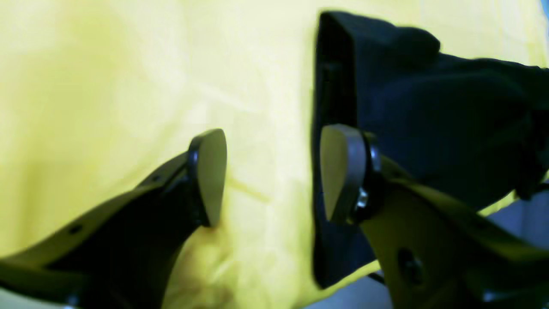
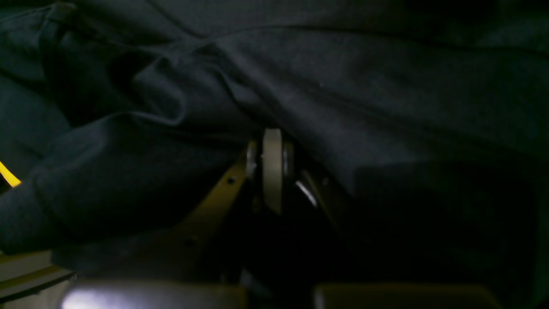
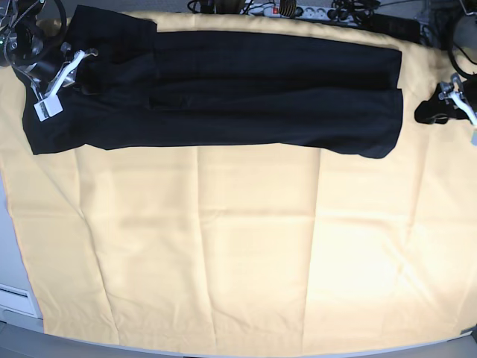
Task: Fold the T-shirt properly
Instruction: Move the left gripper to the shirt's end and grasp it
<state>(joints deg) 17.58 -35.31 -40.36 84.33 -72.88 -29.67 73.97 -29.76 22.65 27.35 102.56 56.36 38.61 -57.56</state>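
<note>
1. Left gripper (image 1: 272,176) stands partly open over the yellow cloth (image 1: 107,86), holding nothing.
2. Right gripper (image 2: 272,169) is closed against the T-shirt (image 3: 223,93).
3. That shirt lies as a long band along the cloth's far edge; crosswise folds likely remain.

One T-shirt (image 3: 223,89), one yellow cloth (image 3: 238,246), two claws: left (image 1: 272,174), right (image 2: 272,169).

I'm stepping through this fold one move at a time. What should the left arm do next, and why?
Probably ease the left gripper sideways toward the T-shirt until its fingers straddle the shirt's edge. They stand open over the yellow cloth with only cloth between them, one finger at the black hem. The right gripper is shut against the shirt's other end.
</note>
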